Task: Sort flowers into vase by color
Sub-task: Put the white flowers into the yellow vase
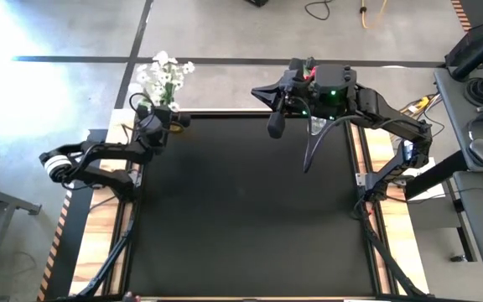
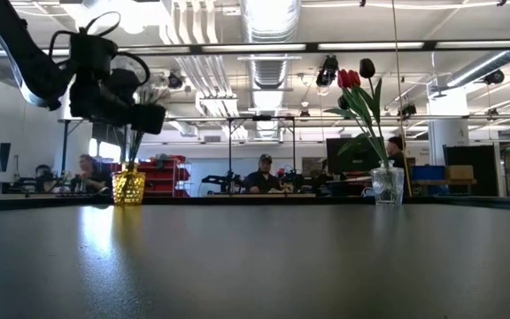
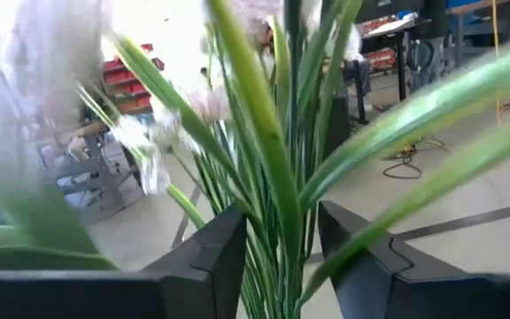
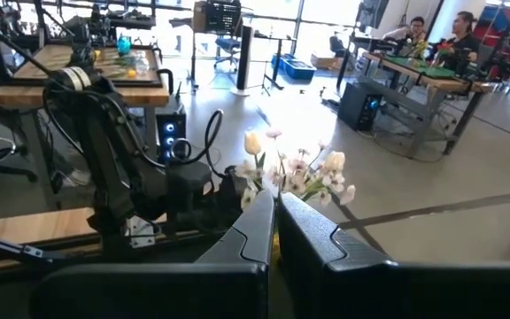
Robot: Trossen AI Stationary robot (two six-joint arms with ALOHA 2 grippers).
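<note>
A bunch of white flowers [image 1: 166,75] stands in a yellow vase [image 2: 129,188] at the table's far left corner. My left gripper [image 3: 277,257] is open just above that vase, one finger on either side of the green stems [image 3: 268,168], with a gap showing on both sides. A clear glass vase [image 2: 386,186] at the far edge holds red tulips [image 2: 348,80] and one dark tulip [image 2: 367,67]. My right gripper [image 4: 273,235] is shut on nothing. It hovers beside the clear vase [image 1: 317,126] and points toward the white flowers [image 4: 295,173].
The black mat [image 1: 241,210] spreads between both arms toward the near edge. Wooden table strips [image 1: 99,235] run along both sides. People sit at desks in the room beyond the far edge [image 2: 264,177].
</note>
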